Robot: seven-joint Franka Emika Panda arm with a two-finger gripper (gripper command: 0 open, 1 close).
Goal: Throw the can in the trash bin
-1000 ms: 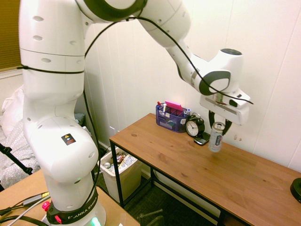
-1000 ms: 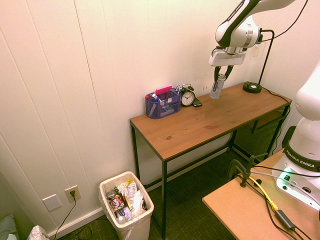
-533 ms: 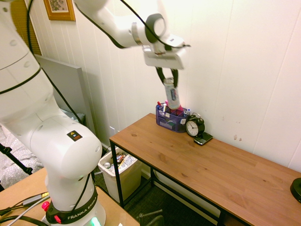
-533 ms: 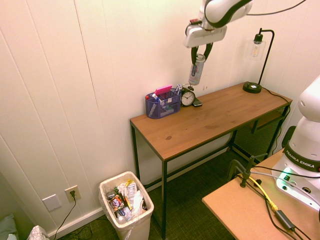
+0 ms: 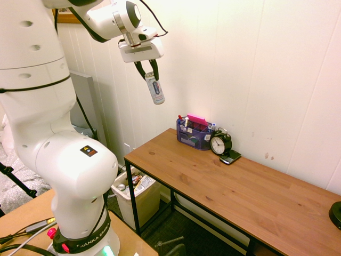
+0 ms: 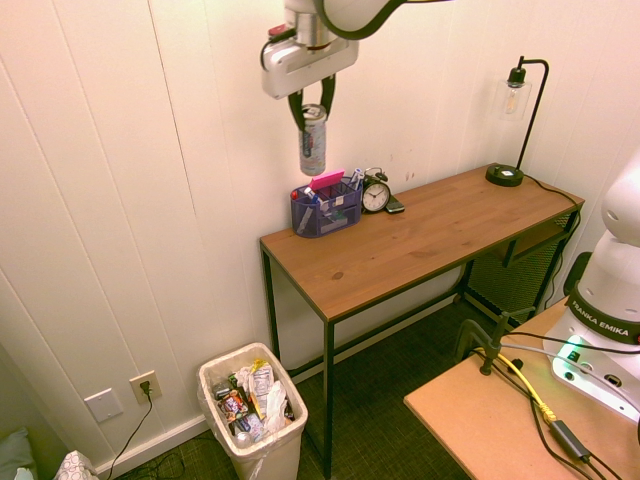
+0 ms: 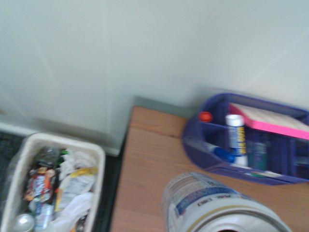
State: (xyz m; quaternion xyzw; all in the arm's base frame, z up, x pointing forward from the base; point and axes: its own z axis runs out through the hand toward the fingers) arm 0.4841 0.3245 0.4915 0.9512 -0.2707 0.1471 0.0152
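Can (image 5: 155, 88): slim, light, thin-walled aluminium, smooth and likely dent-prone, clamped near its top rim by the gripper (image 5: 147, 70), hanging high above the table's (image 5: 224, 184) end edge; trash bin (image 6: 252, 418) on floor beyond.

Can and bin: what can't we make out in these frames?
- Can: label print is too small in both exterior views, blurred in the wrist view; its end is cut off by the picture's bottom edge.
- Trash bin: in the first exterior view, partly hidden behind the table leg and top.
- Bin contents: print too small or blurred to read.
- Claw: finger contact on the can too small to see.
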